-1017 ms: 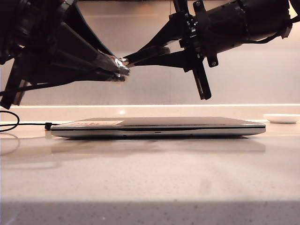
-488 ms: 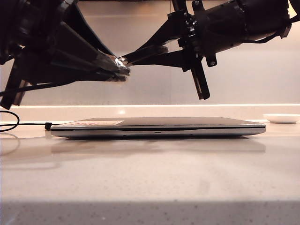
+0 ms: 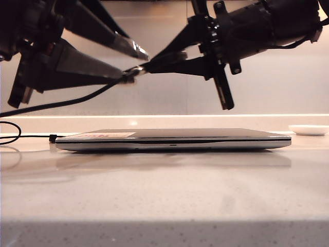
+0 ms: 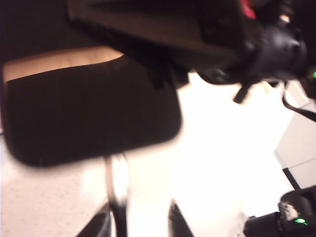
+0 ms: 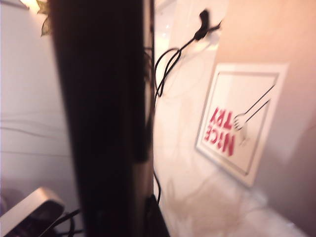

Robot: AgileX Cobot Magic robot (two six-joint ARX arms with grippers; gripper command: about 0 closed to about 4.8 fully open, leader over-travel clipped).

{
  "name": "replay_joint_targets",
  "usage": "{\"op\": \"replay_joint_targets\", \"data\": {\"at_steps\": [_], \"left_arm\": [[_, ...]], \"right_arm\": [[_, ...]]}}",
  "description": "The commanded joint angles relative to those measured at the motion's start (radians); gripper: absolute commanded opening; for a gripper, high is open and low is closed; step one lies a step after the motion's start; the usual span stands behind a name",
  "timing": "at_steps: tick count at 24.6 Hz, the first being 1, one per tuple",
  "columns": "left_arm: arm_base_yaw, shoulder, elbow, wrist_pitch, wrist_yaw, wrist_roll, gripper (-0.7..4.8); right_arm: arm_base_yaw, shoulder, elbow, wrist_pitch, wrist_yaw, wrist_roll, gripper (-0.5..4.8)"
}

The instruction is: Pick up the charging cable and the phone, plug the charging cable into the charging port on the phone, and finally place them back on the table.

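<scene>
My right gripper (image 3: pixel 154 63) hangs above the laptop, shut on the phone (image 3: pixel 168 56), a thin black slab seen edge-on. The right wrist view shows the phone (image 5: pixel 98 123) as a dark upright slab in my right gripper (image 5: pixel 123 217). The charging cable (image 3: pixel 77 99) hangs from the phone's end and sags down to the left. My left gripper (image 3: pixel 139 66) is open, one finger above the plug and one below. In the left wrist view the silvery plug (image 4: pixel 116 180) meets the phone's (image 4: pixel 94 118) edge, lying against one finger of the open left gripper (image 4: pixel 138 222). The charging port is hidden.
A closed silver laptop (image 3: pixel 175 139) lies on the pale table (image 3: pixel 164 200) below both grippers, with a "NICE TRY" sticker (image 5: pixel 237 123) on its lid. A white dish (image 3: pixel 308 129) sits at the back right. More cable loops (image 3: pixel 10 135) lie at the far left.
My left gripper has opened and let go of the cable's plug end. The cable now hangs from the phone's end and droops to the left. The right gripper has kept still.
</scene>
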Motion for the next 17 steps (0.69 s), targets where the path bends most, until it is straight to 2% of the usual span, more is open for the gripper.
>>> {"op": "replay_joint_targets", "data": {"at_steps": [1,4,6,9,13,17], "left_arm": [[-0.002,-0.042,0.005,0.014,0.001,0.075,1.27],[-0.001,-0.090,0.006,0.014,0.001,0.117,-0.05],[0.000,-0.110,0.010,0.010,0.001,0.118,-0.06],[0.000,-0.112,0.042,-0.044,0.001,0.166,-0.06],[0.002,-0.111,0.135,-0.207,0.001,0.323,-0.06],[0.042,-0.111,0.184,-0.278,0.001,0.342,-0.06]], "right_arm": [[-0.063,-0.023,0.008,0.011,0.000,-0.031,-0.06],[-0.138,-0.061,0.021,-0.146,-0.002,-0.135,-0.06],[-0.187,-0.096,0.046,-0.299,-0.002,-0.233,-0.06],[-0.246,-0.131,0.083,-0.458,-0.002,-0.338,-0.06],[-0.402,-0.180,0.161,-0.732,-0.004,-0.493,-0.06],[-0.519,-0.175,0.213,-0.906,-0.013,-0.596,-0.06]]}}
